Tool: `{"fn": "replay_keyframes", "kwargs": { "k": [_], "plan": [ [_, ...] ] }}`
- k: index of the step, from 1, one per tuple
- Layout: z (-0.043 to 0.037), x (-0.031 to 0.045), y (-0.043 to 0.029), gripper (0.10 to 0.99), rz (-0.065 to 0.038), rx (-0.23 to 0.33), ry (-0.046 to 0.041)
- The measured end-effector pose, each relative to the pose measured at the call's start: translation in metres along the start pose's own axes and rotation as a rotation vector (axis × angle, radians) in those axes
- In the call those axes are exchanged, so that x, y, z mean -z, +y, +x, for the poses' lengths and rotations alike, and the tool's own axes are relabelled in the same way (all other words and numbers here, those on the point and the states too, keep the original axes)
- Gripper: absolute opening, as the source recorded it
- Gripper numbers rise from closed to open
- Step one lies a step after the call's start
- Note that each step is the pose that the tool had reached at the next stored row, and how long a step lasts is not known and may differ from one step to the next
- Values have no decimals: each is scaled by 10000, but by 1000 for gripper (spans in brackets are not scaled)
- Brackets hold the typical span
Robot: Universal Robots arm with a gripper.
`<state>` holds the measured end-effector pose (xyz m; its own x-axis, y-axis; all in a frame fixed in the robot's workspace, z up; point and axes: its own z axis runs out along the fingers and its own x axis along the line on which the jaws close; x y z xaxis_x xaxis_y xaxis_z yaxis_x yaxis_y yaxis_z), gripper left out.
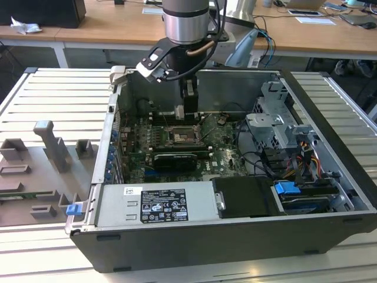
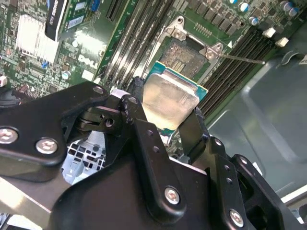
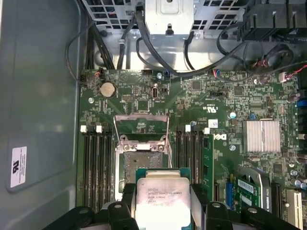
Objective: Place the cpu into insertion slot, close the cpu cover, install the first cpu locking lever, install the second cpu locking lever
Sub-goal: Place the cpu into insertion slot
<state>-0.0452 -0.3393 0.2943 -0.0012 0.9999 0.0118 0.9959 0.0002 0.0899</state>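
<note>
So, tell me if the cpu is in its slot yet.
Out: the pincer holds the cpu short of the bare insertion slot, cpu cover raised.

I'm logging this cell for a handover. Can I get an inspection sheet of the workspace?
Surface: ribbed grey metal table, carrying an open black computer case.
Job's things: pale silvery square cpu held above the green circuit board; square dark-centred insertion slot empty; silvery metal frame cpu cover swung open.
Clutter: grey moulded fixtures on the table, on the exterior view's left of the case.
Claw: black claw shut on the cpu.
Cables: black cables beyond the board; coloured wires by the drive bay.
Surroundings: wooden desks behind the table.
</note>
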Motion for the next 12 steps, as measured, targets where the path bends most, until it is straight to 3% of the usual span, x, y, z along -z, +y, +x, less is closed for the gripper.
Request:
{"fn": "replay_keyframes", "kwargs": {
  "k": [9,12],
  "plan": [
    [-1,-116,-24,541,0,0,-1],
    [-2,-204,-39,541,0,4,1]
  ]
}}
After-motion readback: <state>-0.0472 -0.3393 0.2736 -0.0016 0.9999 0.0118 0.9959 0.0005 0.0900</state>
